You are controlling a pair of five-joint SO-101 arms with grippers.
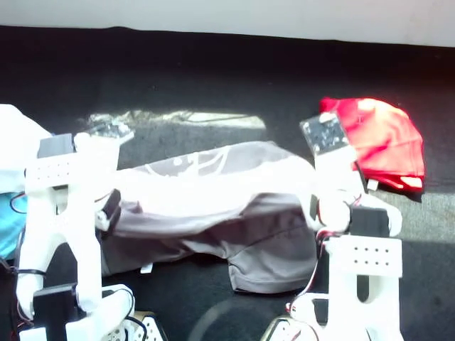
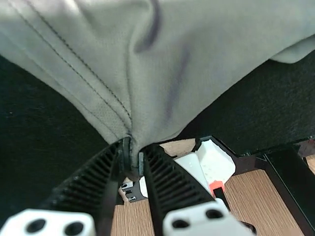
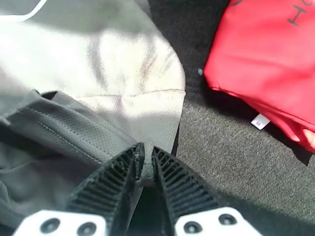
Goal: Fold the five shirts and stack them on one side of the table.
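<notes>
A grey shirt (image 1: 213, 199) lies stretched across the middle of the dark table (image 1: 213, 71), partly folded over itself lengthwise, its upper layer showing a pale printed outline. Both arms have hold of it, one at each end. The left gripper (image 2: 133, 157) has its ribbed black fingers (image 2: 106, 169) pressed nearly together on a bunched, seamed edge of the cloth, which rises from the pinch and is lifted off the table at that end. The right gripper (image 3: 145, 155) is likewise closed to a thin slit, with a rounded corner of the same shirt caught between its tips, raised well above the table surface. Just beside that end, apart from the grey cloth, a red shirt (image 1: 380, 142) lies folded on the right side of the table, a small white label (image 3: 259, 121) at its edge. At the far left edge there is a white garment (image 1: 14, 138), with what may be a blue one (image 1: 8, 213) below it, though too little shows to be sure.
</notes>
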